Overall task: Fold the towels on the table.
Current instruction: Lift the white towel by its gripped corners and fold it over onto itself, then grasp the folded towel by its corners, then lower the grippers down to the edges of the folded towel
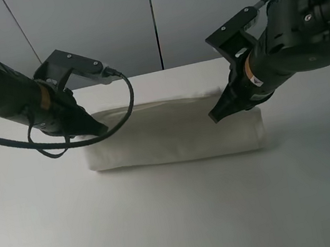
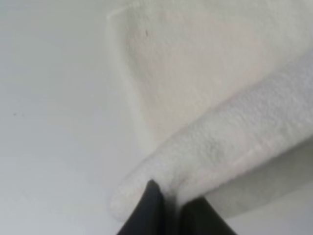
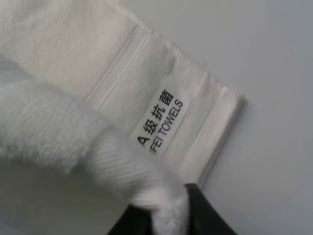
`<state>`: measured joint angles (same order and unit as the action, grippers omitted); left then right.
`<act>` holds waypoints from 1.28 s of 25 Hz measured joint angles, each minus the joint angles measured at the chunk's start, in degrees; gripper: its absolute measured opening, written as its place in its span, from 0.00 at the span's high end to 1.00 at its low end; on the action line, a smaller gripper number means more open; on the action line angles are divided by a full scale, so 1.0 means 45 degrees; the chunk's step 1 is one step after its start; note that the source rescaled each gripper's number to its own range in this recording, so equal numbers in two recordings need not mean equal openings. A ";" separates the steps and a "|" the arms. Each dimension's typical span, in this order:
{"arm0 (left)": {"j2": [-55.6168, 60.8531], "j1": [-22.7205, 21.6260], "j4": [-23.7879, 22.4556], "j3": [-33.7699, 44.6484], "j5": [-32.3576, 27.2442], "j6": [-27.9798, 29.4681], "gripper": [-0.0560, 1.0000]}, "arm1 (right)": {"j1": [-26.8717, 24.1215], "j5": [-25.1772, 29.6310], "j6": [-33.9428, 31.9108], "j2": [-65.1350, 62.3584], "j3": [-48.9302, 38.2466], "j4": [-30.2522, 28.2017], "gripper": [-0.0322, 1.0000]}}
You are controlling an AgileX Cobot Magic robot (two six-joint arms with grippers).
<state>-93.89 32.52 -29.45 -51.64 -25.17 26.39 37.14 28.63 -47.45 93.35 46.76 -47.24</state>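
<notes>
Towel point(image 1: 174, 138) on white table point(image 1: 169, 224): L gripper point(image 1: 99, 130) clenched on its 9 o'clock end, R gripper point(image 1: 217, 115) pinching the 3 o'clock end; grey wall panels point(image 1: 98, 27) at 12.

Plain matte white table point(image 1: 181, 222), fills most of the overhead view, and the surface looks smooth and bare around the cloth. Sitting on it is a white terry towel point(image 1: 174, 138), a long folded strip lying crosswise, a bit toward the back edge. At its right end the bottom layer lies flat on the tabletop, showing the woven border band and a small label point(image 3: 159, 122) with black "TOWELS" lettering.
</notes>
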 joint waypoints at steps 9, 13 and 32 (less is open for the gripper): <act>-0.0639 0.0000 -0.1810 0.0000 0.0698 0.1236 0.06 | 0.0000 -0.0083 -0.2720 0.0215 0.0000 -0.1535 0.02; -0.0639 0.0000 -0.2883 -0.0019 0.0771 0.2444 0.02 | 0.0000 0.0065 -0.3214 0.0215 0.0000 -0.1639 0.00; -0.0690 -0.2311 0.3235 -0.1715 -0.0645 -0.2332 0.01 | -0.1322 0.1096 0.0852 0.0237 0.1753 0.4507 0.00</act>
<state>-96.99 22.12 -14.89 -59.35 -28.07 15.90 31.19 33.56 -43.61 94.42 54.65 -26.96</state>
